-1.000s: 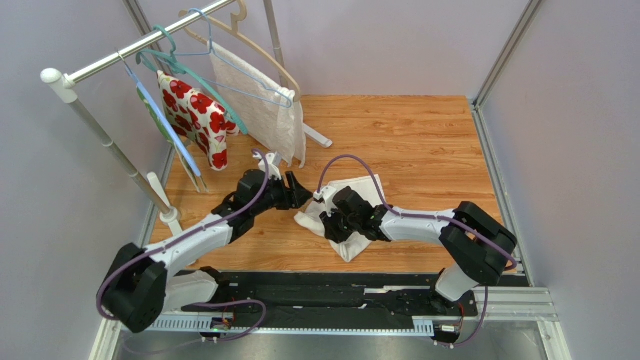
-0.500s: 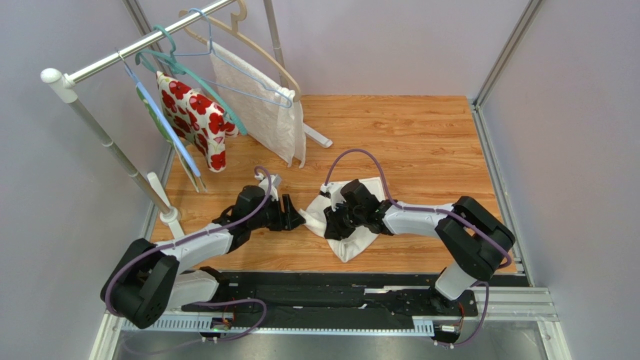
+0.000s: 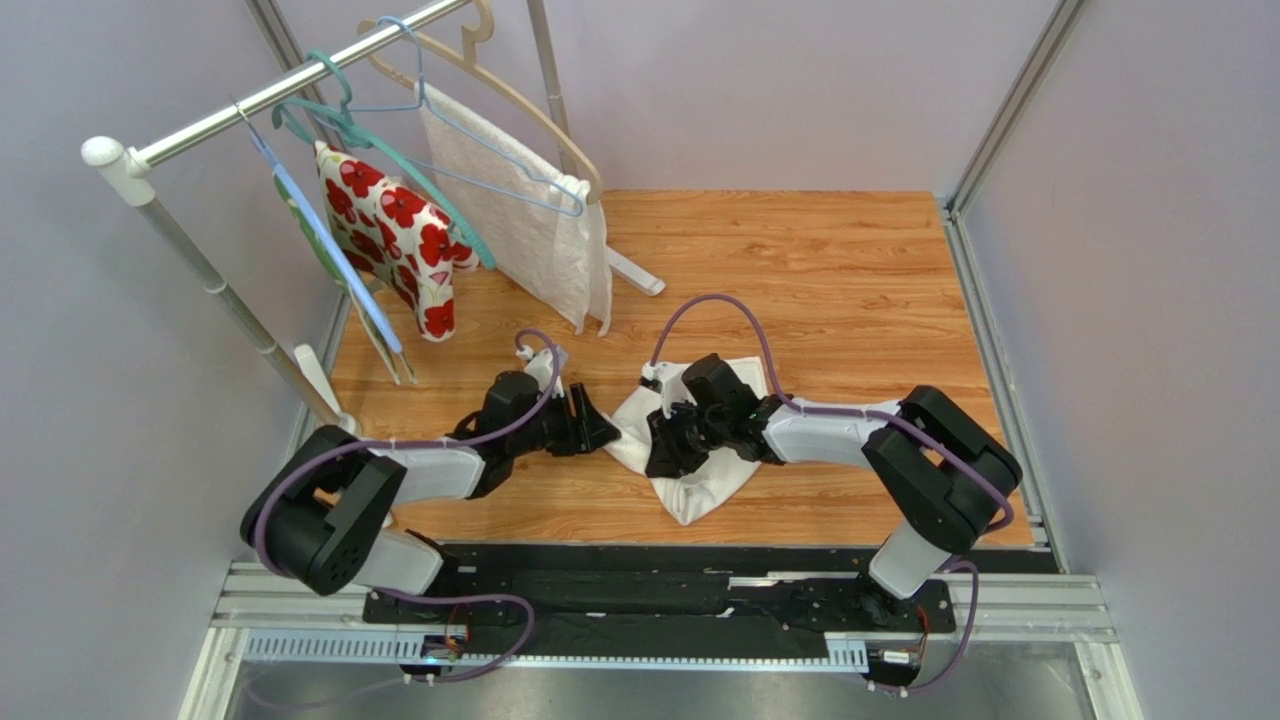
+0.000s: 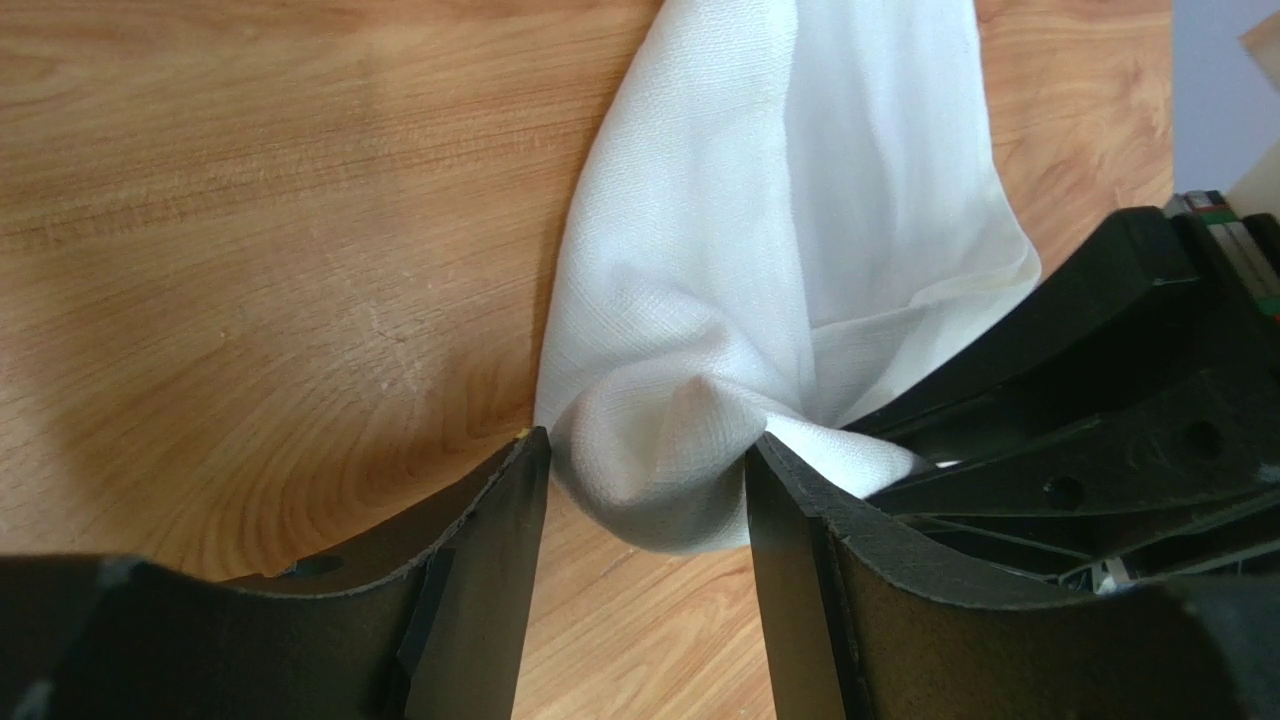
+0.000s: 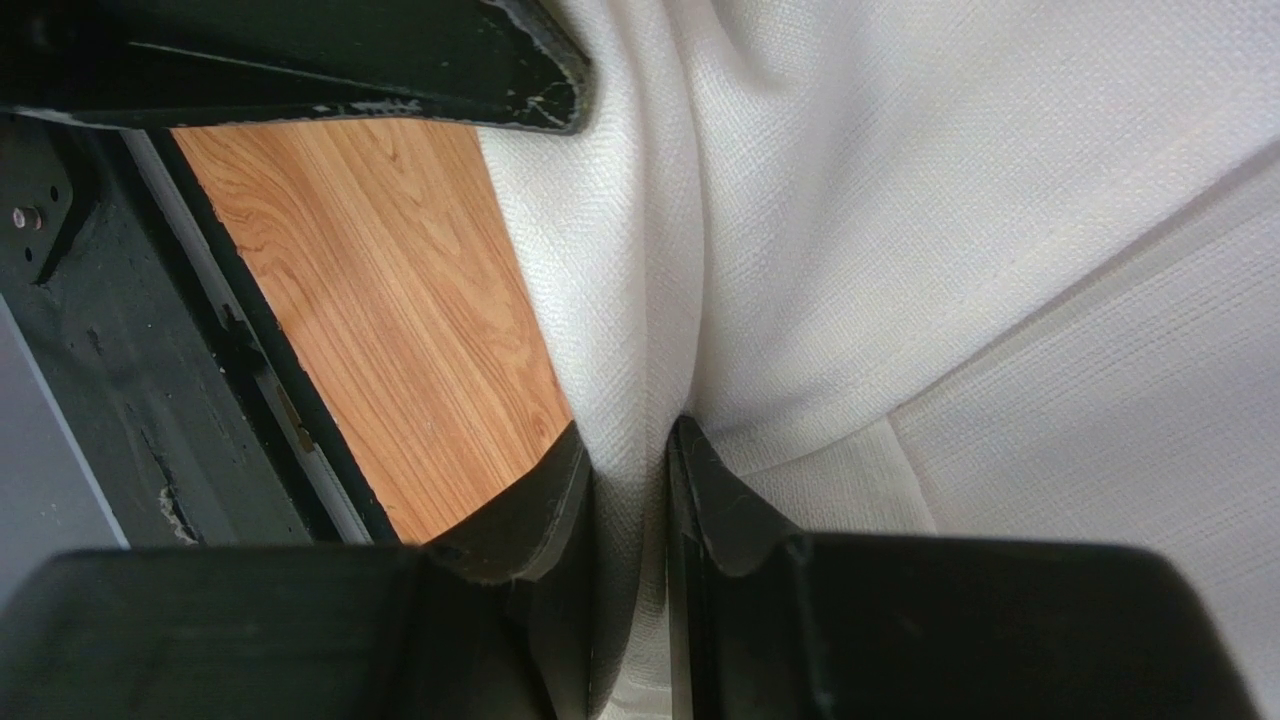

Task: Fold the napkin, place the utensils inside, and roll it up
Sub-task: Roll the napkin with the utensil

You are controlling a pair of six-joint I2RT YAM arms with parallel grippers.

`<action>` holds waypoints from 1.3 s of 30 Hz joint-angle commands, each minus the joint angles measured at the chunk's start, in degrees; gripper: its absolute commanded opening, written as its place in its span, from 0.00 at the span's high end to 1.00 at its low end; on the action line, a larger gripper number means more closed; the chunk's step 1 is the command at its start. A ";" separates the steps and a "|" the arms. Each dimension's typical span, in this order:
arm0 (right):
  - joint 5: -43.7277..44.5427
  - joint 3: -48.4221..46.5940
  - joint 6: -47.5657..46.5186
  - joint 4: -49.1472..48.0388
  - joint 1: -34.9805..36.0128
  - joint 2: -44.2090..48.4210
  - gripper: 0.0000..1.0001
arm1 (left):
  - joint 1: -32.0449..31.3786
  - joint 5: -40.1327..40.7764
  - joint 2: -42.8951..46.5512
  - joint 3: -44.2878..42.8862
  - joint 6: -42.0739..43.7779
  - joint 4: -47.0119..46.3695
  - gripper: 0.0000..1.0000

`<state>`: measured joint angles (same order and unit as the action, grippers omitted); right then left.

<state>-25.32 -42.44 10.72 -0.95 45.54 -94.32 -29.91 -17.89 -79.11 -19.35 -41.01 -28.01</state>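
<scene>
My right gripper (image 5: 628,473) pinched a ridge of the napkin (image 5: 932,225), woven off-white cloth crumpled mid-table on grained wood (image 5: 383,285). My left gripper (image 4: 646,495) faced it, fingers apart astride a bunched corner. Farther back, a metal rack (image 3: 196,132) carried a red-flowered cloth (image 3: 394,233) and a textured white cloth (image 3: 519,225) before plain pale walls (image 3: 751,75).
</scene>
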 commanded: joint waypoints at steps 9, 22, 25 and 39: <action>1.77 1.92 0.00 8.77 0.25 -4.46 0.94 | 0.29 -2.50 -10.01 0.19 -1.70 -11.45 0.50; 2.47 0.86 0.09 9.83 0.16 -5.08 0.94 | 0.29 -4.70 -13.70 -1.74 -2.49 -12.24 0.86; 3.35 -0.36 0.17 11.40 0.16 -3.86 0.90 | 0.29 -5.57 -14.05 -2.61 -3.02 -11.63 0.99; 28.93 -12.94 -0.52 20.29 9.46 8.01 0.48 | -0.23 2.75 -4.04 -13.86 0.76 27.72 1.00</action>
<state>-14.17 -51.99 11.88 17.78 49.47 -90.00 -29.63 -20.16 -86.78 -28.60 -43.18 -17.80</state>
